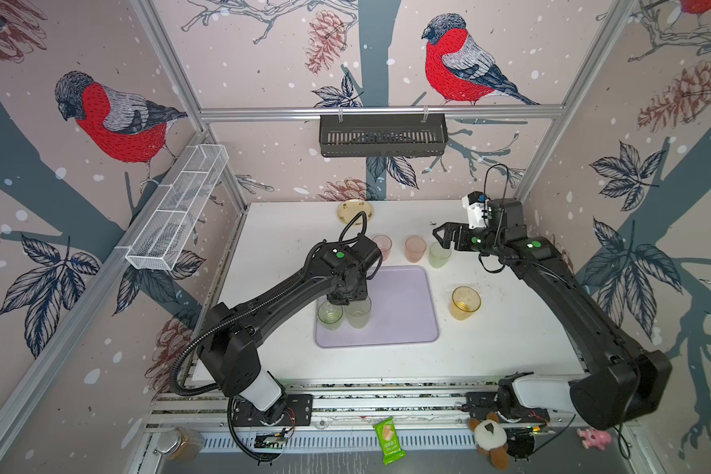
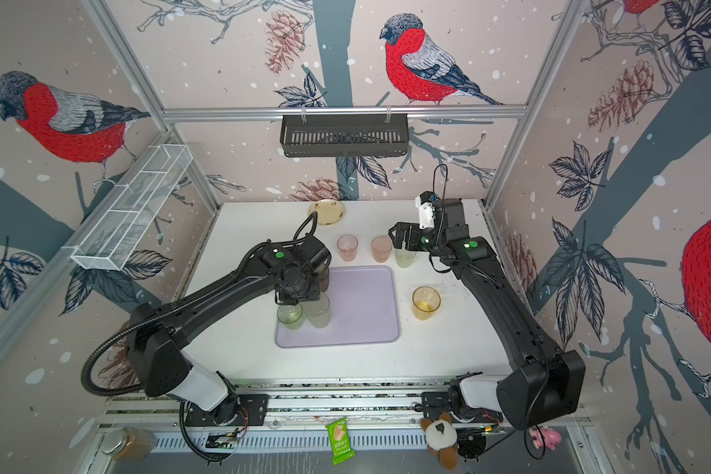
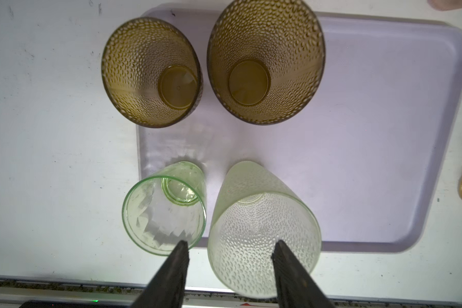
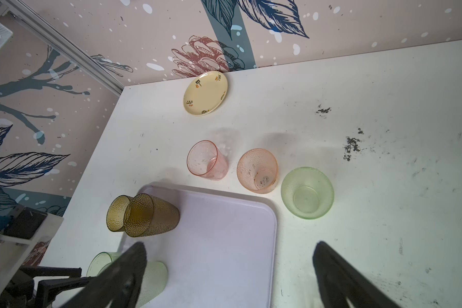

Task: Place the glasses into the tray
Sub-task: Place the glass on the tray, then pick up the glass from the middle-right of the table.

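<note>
The lavender tray lies mid-worktop. At its far left corner stand two brown glasses. At its near left corner a clear green glass stands just beside a taller frosted green glass. The left end effector hangs over these, jaws apart astride the frosted one's rim, gripping nothing. Past the tray's far edge, on the worktop, stand two pink glasses and a short green glass. An amber glass stands off the right edge. The right end effector hovers above the short green glass, spread wide and empty.
</note>
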Robot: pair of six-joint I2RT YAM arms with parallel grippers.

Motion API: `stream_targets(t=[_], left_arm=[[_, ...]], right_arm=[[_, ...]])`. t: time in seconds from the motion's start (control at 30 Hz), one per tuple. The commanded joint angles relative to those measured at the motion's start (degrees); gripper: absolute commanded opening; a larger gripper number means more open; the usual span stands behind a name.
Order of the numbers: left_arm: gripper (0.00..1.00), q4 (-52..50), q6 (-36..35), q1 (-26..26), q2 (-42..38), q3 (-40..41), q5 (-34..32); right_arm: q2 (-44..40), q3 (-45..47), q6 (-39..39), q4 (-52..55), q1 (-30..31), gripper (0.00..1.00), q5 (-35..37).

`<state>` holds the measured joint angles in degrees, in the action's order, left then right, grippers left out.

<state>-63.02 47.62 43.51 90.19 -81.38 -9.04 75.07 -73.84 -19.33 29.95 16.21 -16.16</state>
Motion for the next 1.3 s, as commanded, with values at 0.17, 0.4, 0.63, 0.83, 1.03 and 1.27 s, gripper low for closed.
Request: stream_targets(t=[0.17,0.4,0.63,0.83,1.03,1.27], left_arm=[[0.74,-5.25,-1.13,0.08,1.54,-9.21,1.08],[0.90,0.33,-6.31,-0.17,3.32,-12.94,5.22],[0.96,6.37,-12.05,-1.43,0.71,-10.27,8.89],[0.96,15.93,-17.34,-6.42,-6.92,0.86,11.85],[0.97,21.36,-24.22,-6.77,-13.24,6.41,10.62],[0.97,24.71,-25.98,-6.89,-11.99,6.15,13.32]], right_arm=[[1.12,-4.09,0.28,7.46,0.20,0.98,3.96],[-0.09,-2.12,-3.51,12.26,0.56,0.98,7.63],[-1.68,0.47,-9.52,18.59,1.54,0.98,13.19],[-3.00,3.11,-15.33,24.92,0.84,0.98,15.65],[-5.77,7.92,-17.34,25.10,-2.51,0.98,12.70],[-6.14,13.31,-12.76,26.13,-10.17,0.99,10.12]])
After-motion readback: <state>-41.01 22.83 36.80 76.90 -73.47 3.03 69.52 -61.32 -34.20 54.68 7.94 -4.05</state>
